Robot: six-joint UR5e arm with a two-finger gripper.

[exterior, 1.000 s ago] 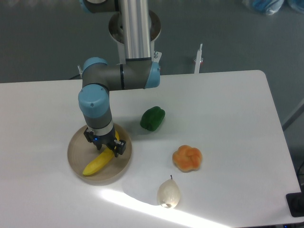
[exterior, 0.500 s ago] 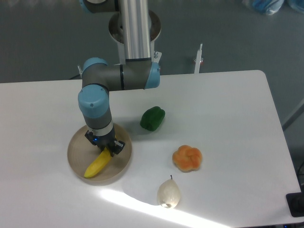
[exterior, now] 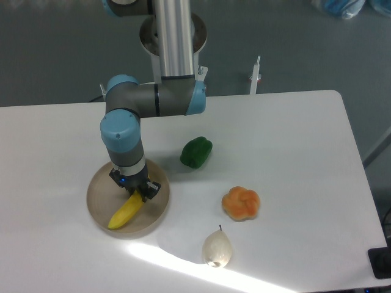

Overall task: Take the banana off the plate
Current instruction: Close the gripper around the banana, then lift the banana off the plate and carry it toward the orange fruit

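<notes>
White table [exterior: 293,134], tan plate [exterior: 98,186], hand [exterior: 139,190] clamped around banana [exterior: 126,211] upper end.

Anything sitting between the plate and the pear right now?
No. In the camera view, only bare white table lies between the plate and the pear.

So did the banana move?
Yes. The banana shifted slightly down on the plate, gripped by the hand.
</notes>
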